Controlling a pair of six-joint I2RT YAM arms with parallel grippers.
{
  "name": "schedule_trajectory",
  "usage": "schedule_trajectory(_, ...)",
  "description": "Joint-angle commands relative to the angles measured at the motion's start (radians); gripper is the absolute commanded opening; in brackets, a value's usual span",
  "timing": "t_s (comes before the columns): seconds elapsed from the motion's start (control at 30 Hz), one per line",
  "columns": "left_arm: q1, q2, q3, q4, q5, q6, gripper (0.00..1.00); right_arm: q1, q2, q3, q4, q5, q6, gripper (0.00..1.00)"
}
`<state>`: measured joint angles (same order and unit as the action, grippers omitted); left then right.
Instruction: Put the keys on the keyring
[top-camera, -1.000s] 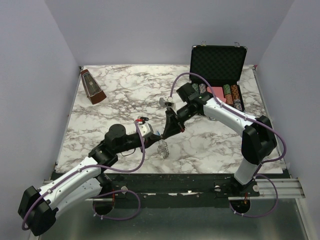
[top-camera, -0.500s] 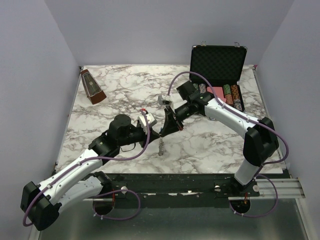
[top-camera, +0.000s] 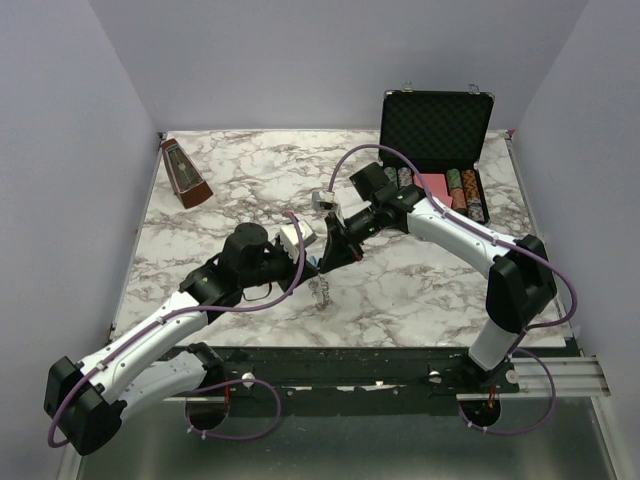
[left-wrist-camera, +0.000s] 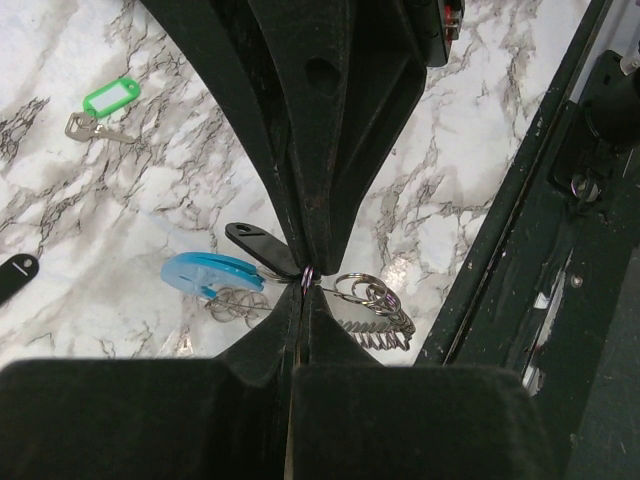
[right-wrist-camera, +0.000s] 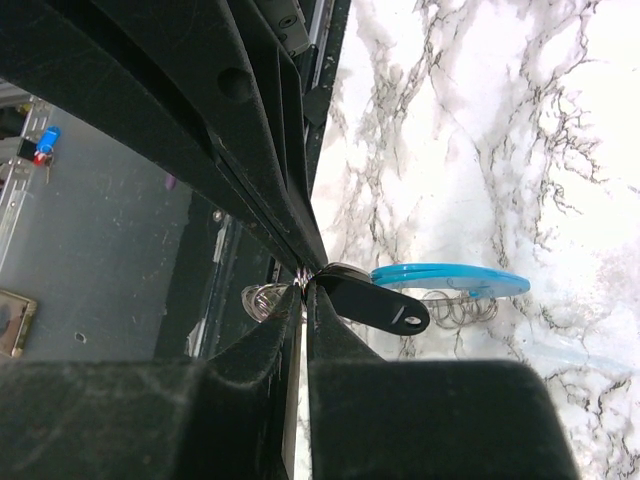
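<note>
The keyring hangs from the spot where both grippers meet above the table's front middle. My left gripper is shut on its thin ring wire; the silvery links dangle to the right and the light blue section to the left. A black key head hangs at the same ring. My right gripper stands tip to tip with the left, its jaws a narrow slit apart, the black key against one finger. A green key and another black key lie on the marble.
An open black case with striped poker chips stands at the back right. A brown metronome is at the back left. The table's dark front edge runs just beside the hanging keyring.
Both grippers have stayed almost in place with the keyring. The left arm has turned its gripper a little. The right jaws have parted by a slit.
</note>
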<state>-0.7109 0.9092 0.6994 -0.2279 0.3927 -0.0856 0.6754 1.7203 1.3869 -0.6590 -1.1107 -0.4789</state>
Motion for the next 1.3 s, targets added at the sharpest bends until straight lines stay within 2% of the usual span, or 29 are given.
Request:
schedule_trajectory(0.0,-0.005,0.014,0.046,0.028,0.020,-0.031,0.00,0.021,-0.011,0.009,0.045,0.022,0.016,0.12)
schedule_trajectory(0.43,-0.002,0.023,0.045,0.038,0.025,-0.040,0.00,0.033,-0.008,0.012,0.045,0.029,0.019,0.14)
schedule_trajectory(0.47,-0.004,0.023,0.045,0.038,0.025,-0.040,0.00,0.036,-0.007,0.012,0.045,0.031,0.019,0.13)
schedule_trajectory(0.53,-0.002,0.025,0.043,0.039,0.025,-0.043,0.00,0.036,-0.007,0.012,0.044,0.032,0.017,0.03)
schedule_trajectory(0.57,-0.005,0.022,0.043,0.041,0.025,-0.046,0.00,0.038,-0.007,0.014,0.039,0.031,0.014,0.01)
schedule_trajectory(0.7,-0.004,-0.001,0.031,0.050,0.006,-0.049,0.00,0.036,-0.010,0.021,0.013,0.037,-0.016,0.01)
schedule_trajectory(0.73,-0.001,-0.010,0.025,0.052,-0.001,-0.051,0.04,0.038,-0.011,0.021,0.010,0.037,-0.018,0.01)
schedule_trajectory(0.87,0.013,-0.096,-0.027,0.099,-0.020,-0.054,0.48,0.038,-0.019,0.020,0.009,0.017,-0.023,0.01)
schedule_trajectory(0.97,0.021,-0.191,-0.095,0.166,-0.061,-0.068,0.67,0.036,-0.022,0.018,0.012,-0.006,-0.027,0.01)
schedule_trajectory(1.07,0.039,-0.286,-0.152,0.213,-0.106,-0.089,0.74,0.035,-0.021,0.011,0.024,-0.037,-0.032,0.01)
schedule_trajectory(1.17,0.070,-0.349,-0.196,0.223,-0.104,-0.127,0.75,0.023,-0.028,-0.029,0.097,-0.087,-0.009,0.01)
schedule_trajectory(1.27,0.083,-0.380,-0.235,0.248,-0.092,-0.175,0.75,0.007,-0.068,-0.113,0.276,-0.139,0.067,0.01)
